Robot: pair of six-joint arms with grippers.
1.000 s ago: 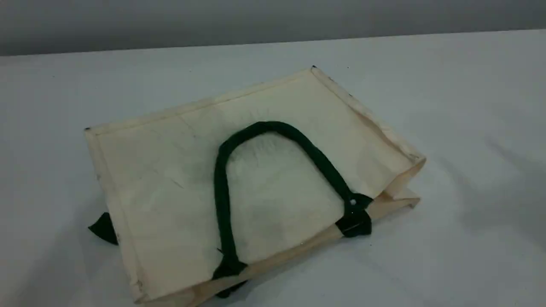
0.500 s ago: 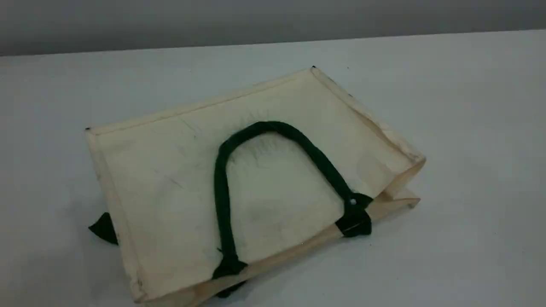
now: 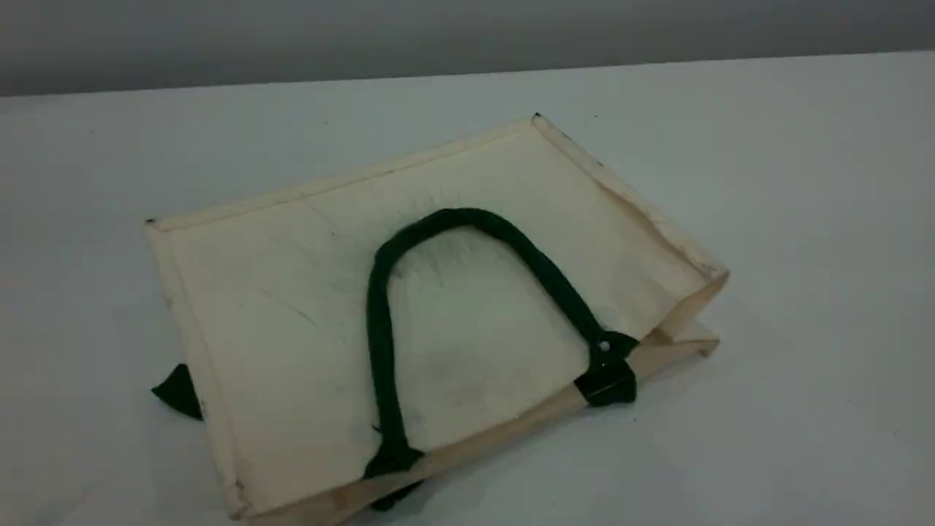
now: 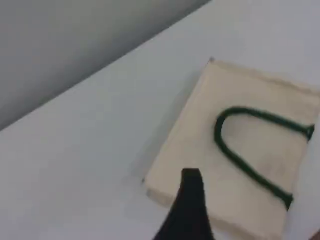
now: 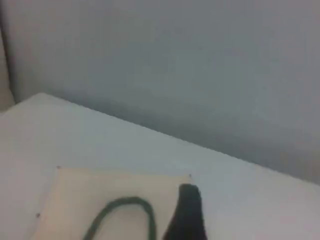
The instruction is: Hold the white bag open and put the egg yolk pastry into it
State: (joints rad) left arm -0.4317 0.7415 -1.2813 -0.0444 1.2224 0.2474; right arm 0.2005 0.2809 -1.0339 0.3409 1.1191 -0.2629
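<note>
Scene view: bag [image 3: 292, 307] lies flat mid-bench [image 3: 803, 219], green handle [image 3: 378, 314] folded on top, mouth facing 5 o'clock, nearly closed, inside hidden.
Left wrist view: left claw [image 4: 191, 182] released, empty; bag at 4 o'clock.
Right wrist view: right claw [image 5: 189, 197] released, empty; bag at 7 o'clock.

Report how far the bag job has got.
Done: nothing. The white bag lies flat on the table, mouth nearly shut, green handle folded across its top. In hand: nothing; the left gripper and right gripper hover clear of it, open. Left: opening the bag and loading the pastry.
</note>
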